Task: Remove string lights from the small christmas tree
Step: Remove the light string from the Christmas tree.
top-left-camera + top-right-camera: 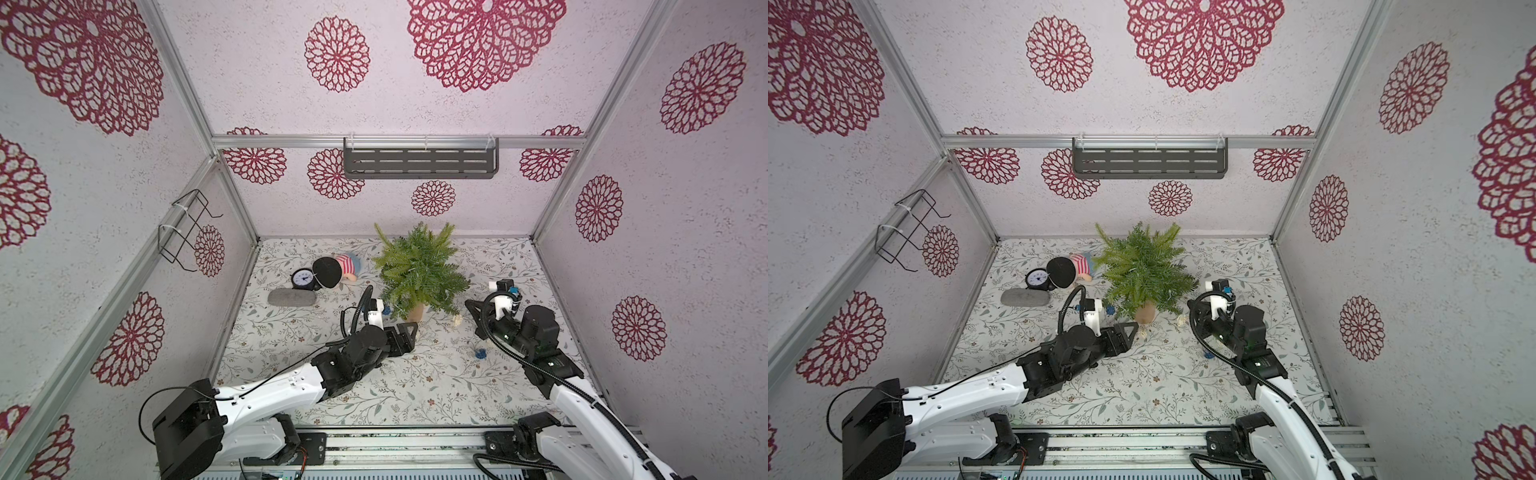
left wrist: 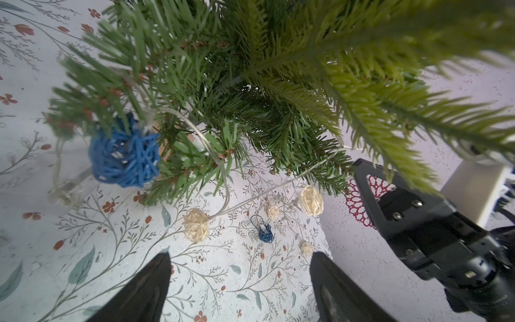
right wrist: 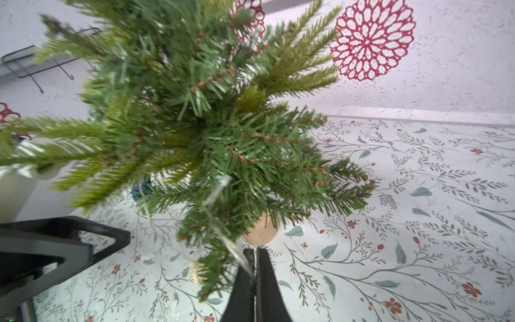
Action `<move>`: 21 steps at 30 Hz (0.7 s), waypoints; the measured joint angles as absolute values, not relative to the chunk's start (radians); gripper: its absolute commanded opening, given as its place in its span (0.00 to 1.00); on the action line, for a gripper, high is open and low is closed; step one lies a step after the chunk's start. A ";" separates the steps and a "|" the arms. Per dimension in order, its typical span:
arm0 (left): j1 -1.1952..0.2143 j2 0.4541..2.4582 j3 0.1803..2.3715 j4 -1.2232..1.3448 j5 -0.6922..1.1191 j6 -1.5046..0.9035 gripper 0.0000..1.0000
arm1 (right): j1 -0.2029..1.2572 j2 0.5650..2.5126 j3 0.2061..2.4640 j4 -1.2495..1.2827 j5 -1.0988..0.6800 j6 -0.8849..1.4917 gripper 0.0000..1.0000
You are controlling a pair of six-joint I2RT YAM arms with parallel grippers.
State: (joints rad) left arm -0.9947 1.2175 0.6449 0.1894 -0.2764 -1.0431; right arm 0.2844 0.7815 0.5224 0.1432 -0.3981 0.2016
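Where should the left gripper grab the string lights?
Probably pinch the string lights on the bare wire beside the cream ball, coming in low from the robot's side: that span hangs free under the small christmas tree, clear of needles.

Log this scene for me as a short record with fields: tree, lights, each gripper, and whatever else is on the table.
tree: small christmas tree, upright, mid-table
lights: string lights partly off; threaded through lower branches, several balls lying on the table
left gripper: fingers open, holding nothing, low beside the tree
right gripper: fingers shut on the string lights
other items: clock, doll, grey oblong object, grouped on the tree's far-left side
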 measured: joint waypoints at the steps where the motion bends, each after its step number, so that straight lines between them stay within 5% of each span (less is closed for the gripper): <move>1: -0.995 1.217 0.645 0.196 -0.274 -1.045 0.83 | 0.288 0.773 0.538 0.124 -0.402 0.201 0.00; 13: -0.982 1.322 0.648 0.359 -0.258 -1.146 0.80 | 0.367 0.796 0.721 -0.063 -0.559 0.122 0.00; 21: -0.978 1.410 0.679 0.425 -0.287 -1.182 0.69 | 0.387 0.701 0.731 -0.144 -0.609 0.099 0.00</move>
